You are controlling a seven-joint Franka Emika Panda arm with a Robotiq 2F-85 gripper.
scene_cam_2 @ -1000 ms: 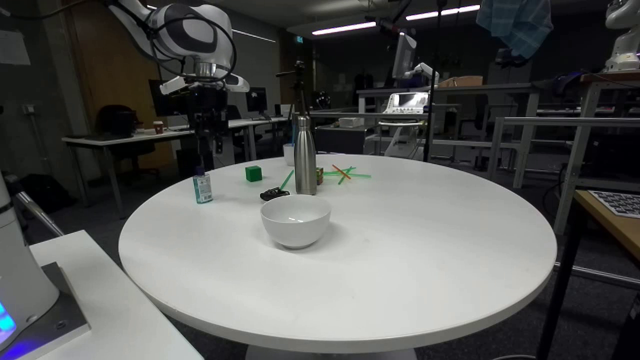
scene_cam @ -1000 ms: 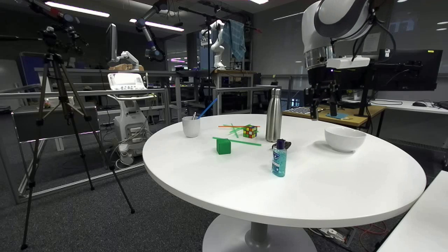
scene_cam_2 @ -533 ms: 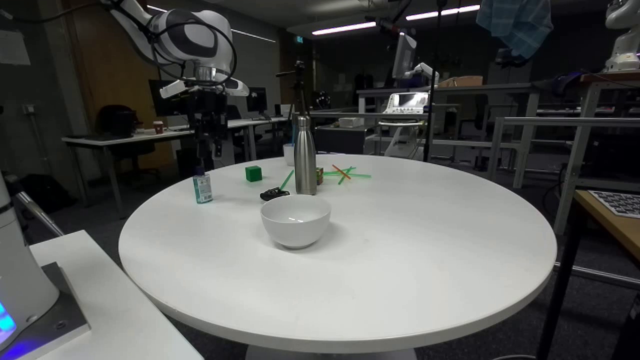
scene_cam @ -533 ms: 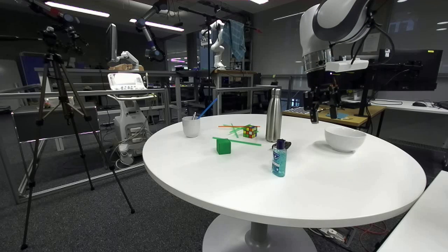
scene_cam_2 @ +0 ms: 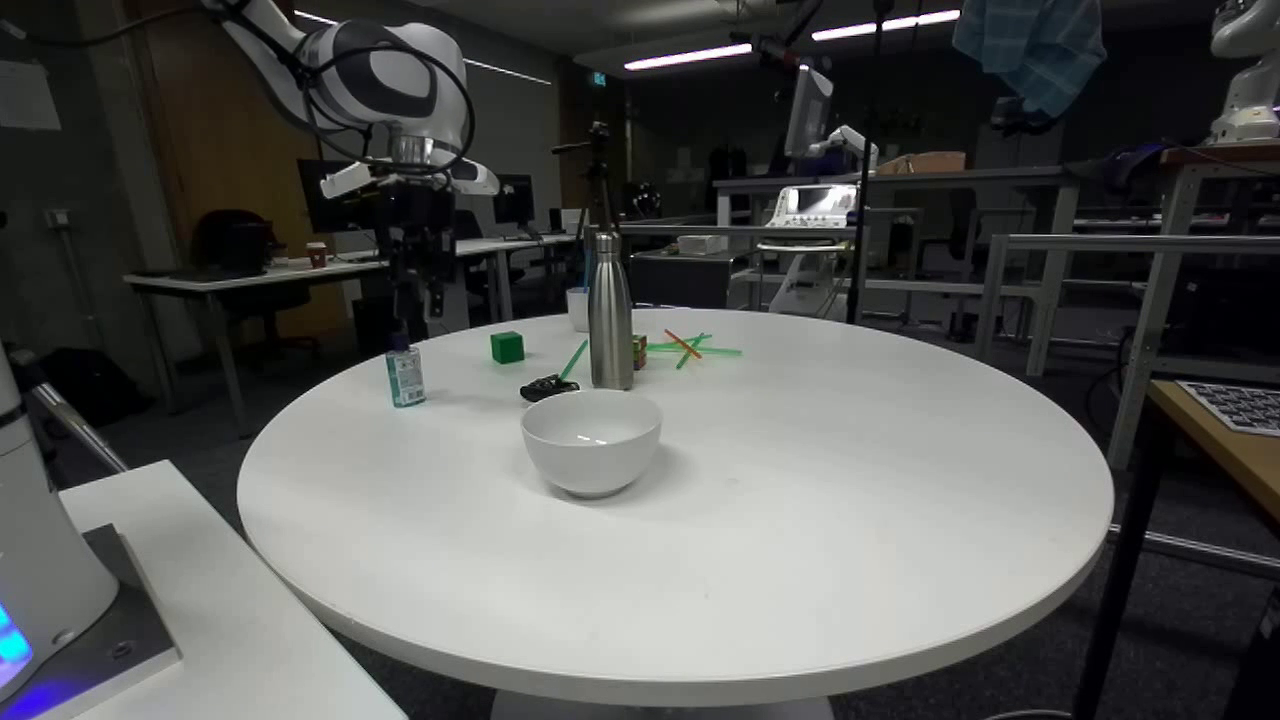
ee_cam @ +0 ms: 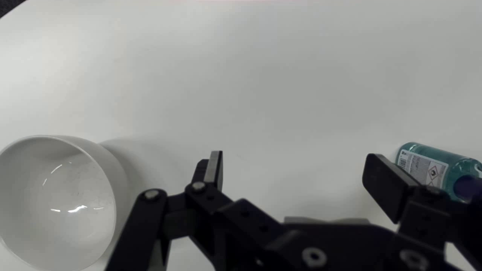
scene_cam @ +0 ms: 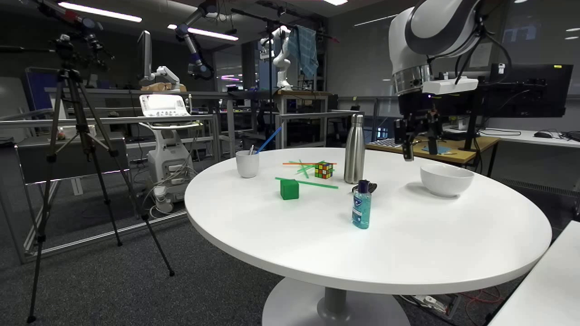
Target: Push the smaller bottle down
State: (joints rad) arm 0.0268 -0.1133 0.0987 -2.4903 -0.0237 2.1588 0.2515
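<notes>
Noting white bowl [ee_cam: 56, 203] at left in wrist view, standing on white table [ee_cam: 286, 86], probably incidental to the push. Next, noting gripper [ee_cam: 293, 162] held above, with jaws wide apart around nothing, likely for want of need to grasp. At right, finding smaller bottle [ee_cam: 433, 169] upright on same table, outside the jaws; presumably awaiting toppling.

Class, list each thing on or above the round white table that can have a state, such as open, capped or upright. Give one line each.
Gripper, open, grasping nothing
Smaller bottle, upright, capped
Steel bottle, upright, capped
White bowl, right way up
White cup, upright, blue stick leaning in it
Puzzle cube, scrambled
Orange stick, lying crossed with green sticks
Black object, state unclear
</notes>
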